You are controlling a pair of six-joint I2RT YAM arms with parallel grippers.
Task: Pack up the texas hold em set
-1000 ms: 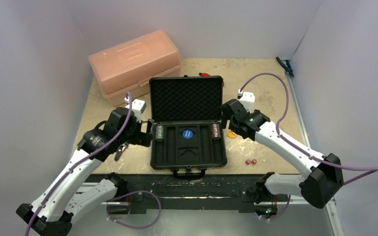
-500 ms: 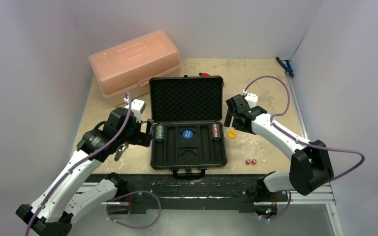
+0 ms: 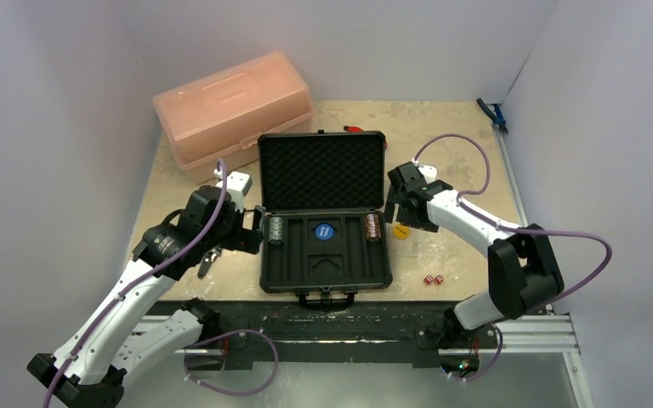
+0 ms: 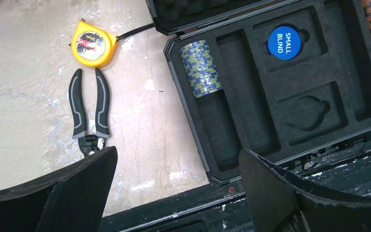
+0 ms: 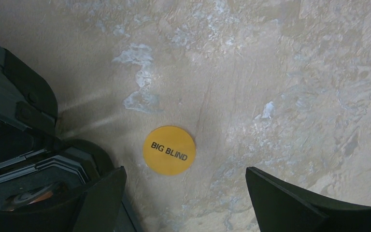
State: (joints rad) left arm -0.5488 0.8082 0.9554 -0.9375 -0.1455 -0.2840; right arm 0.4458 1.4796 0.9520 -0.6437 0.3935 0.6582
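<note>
The texas hold em set's black case (image 3: 265,255) lies open at the table's middle, its foam lid (image 3: 321,170) raised. Its tray holds a grey chip stack (image 3: 276,229) (image 4: 201,68), a blue disc (image 3: 324,230) (image 4: 284,42) and a brown-red stack (image 3: 373,227). A yellow disc (image 3: 400,231) (image 5: 169,150) lies on the table right of the case, and two red dice (image 3: 432,279) lie nearer. My right gripper (image 3: 396,209) (image 5: 186,174) hangs open just above the yellow disc. At the case's left edge my left gripper (image 3: 253,233) (image 4: 178,159) is open and empty.
A pink translucent box (image 3: 234,110) stands at the back left. A yellow tape measure (image 4: 91,44) and pliers (image 4: 89,111) lie left of the case. A blue-handled tool (image 3: 493,113) lies at the far right edge, and a small red item (image 3: 354,129) behind the lid.
The right arm has folded, its elbow swinging up and in from the right, while its gripper stays open by the yellow disc. The left arm has not moved.
</note>
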